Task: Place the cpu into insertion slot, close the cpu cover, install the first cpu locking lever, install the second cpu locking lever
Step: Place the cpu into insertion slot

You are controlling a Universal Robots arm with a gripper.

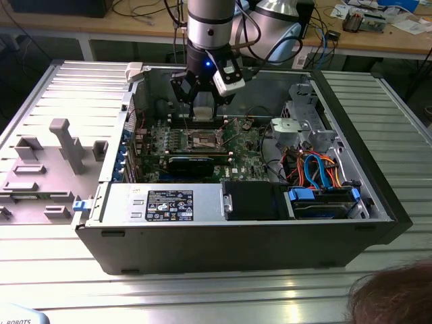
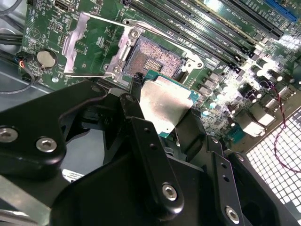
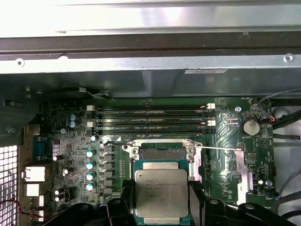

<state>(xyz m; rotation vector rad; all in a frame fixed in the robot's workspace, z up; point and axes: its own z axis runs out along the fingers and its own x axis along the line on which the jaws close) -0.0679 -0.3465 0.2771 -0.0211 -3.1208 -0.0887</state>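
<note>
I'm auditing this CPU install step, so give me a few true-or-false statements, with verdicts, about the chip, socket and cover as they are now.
1. The robot's black hand grips the small square silver-topped cpu chip. True.
2. The chip is seated in the square dark insertion slot. False: the hand holds it clear of the slot, whose contacts show bare.
3. The thin silvery metal cpu cover frame lies flipped open beside the slot. True.
4. The dark grey computer case is shut. False: it lies open, and the green motherboard shows inside.
</note>
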